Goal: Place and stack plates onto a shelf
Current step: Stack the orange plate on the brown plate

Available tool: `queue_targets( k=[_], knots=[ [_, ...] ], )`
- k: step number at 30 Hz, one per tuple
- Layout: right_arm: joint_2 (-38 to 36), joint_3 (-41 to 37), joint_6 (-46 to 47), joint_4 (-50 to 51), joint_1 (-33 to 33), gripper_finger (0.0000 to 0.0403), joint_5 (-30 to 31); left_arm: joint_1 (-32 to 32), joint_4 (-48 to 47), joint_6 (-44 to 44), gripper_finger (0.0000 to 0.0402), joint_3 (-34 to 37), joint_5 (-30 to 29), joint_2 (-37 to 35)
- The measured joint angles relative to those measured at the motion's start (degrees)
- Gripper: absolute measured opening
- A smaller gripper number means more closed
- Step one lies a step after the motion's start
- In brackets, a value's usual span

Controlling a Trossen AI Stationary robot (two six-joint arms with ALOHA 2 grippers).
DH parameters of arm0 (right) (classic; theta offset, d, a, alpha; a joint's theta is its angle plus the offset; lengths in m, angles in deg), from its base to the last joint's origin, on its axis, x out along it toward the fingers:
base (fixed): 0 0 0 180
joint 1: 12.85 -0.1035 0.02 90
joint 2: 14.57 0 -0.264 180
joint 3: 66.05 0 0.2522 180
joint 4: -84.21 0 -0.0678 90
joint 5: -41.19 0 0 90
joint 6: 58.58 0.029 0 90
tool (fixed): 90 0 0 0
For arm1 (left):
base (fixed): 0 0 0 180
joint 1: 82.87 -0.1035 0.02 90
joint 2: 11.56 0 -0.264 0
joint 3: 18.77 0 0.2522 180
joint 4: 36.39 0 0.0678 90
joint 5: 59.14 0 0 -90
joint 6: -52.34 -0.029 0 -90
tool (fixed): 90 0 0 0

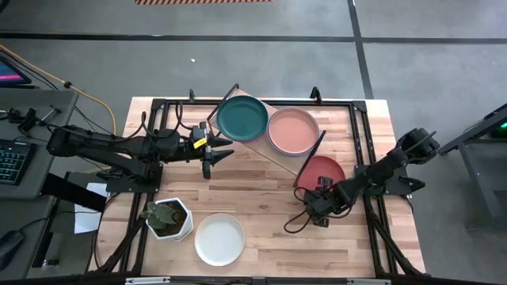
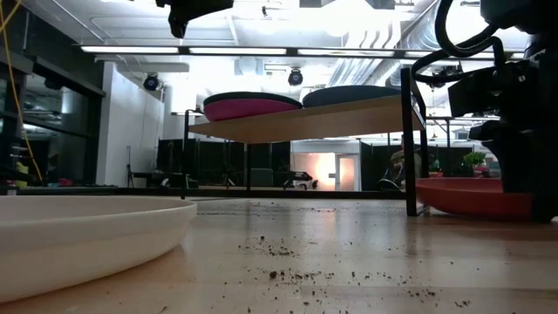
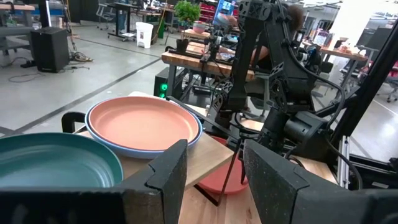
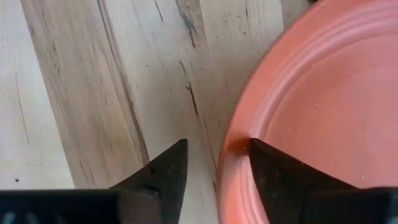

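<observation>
The shelf stands at the table's far middle. On it a dark green plate lies on a magenta one, and a dusty pink plate lies on a blue one. A coral red plate rests flat on the table by the shelf's right end. The white plate lies near the table's near edge. My left gripper hovers open, left of the shelf and above its height. My right gripper is open and low at the red plate's near rim. My right gripper comes from above, pointing down, and stands astride the coral red plate's rim. One finger is over the plate's inside, the other over the bare table. I cannot tell whether either finger touches the rim. The plate lies flat on the table.
A white hexagonal plant pot stands at the table's near left, beside the white plate. Soil crumbs are scattered on the tabletop. Black frame rails run along the table's edges. Open tabletop lies between the shelf and the white plate.
</observation>
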Motion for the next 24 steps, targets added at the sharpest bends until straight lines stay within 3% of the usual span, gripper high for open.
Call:
queue_targets(
  k=[12,24],
  knots=[
    [-0.21,0.22,0.02,0.04,-0.02,0.0012,0.16,-0.02,-0.01,0.0,0.0147,0.0,0.0,0.0],
    [-1.13,0.1,-0.02,0.04,-0.12,0.0004,-1.6,-0.02,-0.04,0.02,0.0147,0.0,-0.02,0.0]
  ],
)
